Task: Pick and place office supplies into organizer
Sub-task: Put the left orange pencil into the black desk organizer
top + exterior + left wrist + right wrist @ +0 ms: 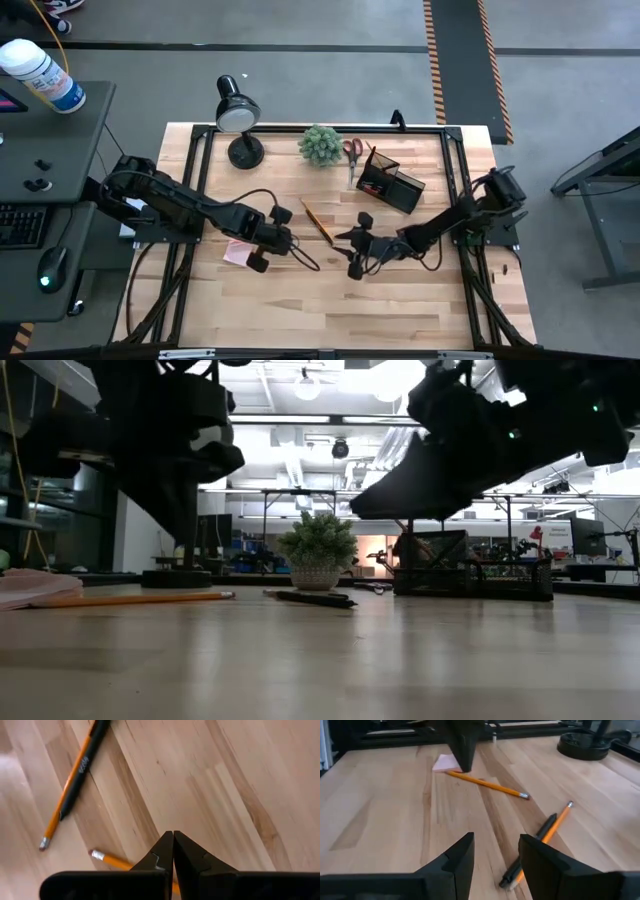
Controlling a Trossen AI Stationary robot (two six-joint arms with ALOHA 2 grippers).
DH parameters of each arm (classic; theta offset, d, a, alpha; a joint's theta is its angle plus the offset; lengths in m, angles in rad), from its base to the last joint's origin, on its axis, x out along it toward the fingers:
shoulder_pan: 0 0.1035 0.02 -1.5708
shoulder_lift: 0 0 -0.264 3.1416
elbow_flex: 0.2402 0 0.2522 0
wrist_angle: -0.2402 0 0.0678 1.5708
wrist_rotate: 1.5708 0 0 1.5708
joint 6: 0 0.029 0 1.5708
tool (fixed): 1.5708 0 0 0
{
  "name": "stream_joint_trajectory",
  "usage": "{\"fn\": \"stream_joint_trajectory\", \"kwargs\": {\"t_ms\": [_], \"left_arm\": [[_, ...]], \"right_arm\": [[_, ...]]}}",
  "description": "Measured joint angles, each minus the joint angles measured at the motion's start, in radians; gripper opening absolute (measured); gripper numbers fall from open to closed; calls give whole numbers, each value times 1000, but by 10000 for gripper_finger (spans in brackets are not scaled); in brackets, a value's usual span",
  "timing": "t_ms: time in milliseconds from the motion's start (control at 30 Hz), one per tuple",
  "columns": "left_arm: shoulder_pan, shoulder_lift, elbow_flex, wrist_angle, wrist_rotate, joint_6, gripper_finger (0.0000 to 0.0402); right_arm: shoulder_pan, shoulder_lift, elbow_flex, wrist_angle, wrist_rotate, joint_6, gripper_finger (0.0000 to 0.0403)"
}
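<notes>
My left gripper (173, 835) is shut and hangs just above the table over an orange pencil (107, 860), which lies flat beneath it (485, 784). A second orange pencil and a black pen (318, 222) lie side by side between the two grippers (551, 826). My right gripper (495, 854) is open, low over the table, with that pair just ahead of one finger. A pink sticky pad (238, 252) lies flat to the left of my left gripper. The black organizer (392, 183) stands at the far right, with the red-handled scissors (352, 153) flat beside it.
A black desk lamp (238, 117) and a green plant ball (320, 145) stand along the far edge. A black frame rail (455, 170) runs round the table. Bare wood (330, 310) stretches toward the near edge. Cables trail from both arms.
</notes>
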Motion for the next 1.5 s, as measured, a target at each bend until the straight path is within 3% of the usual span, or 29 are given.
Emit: {"fn": "stream_joint_trajectory", "kwargs": {"t_ms": [267,400,667,867,1233,1500], "left_arm": [[0,-19,-11,-3,-75,-106,1],[13,-21,-11,-1,-204,-299,2],[77,-21,-10,68,-187,-715,12],[118,-21,-61,86,-198,-909,32],[144,13,-156,310,-261,-931,105],[144,114,-158,341,-341,-965,115]], "right_arm": [[-1,88,120,-89,33,-80,145],[-1,93,154,-182,54,-80,145],[0,93,157,-188,75,-84,145],[-1,93,156,-188,73,-84,145],[-1,93,156,-187,50,-88,145],[-1,93,155,-180,46,-88,145]]}}
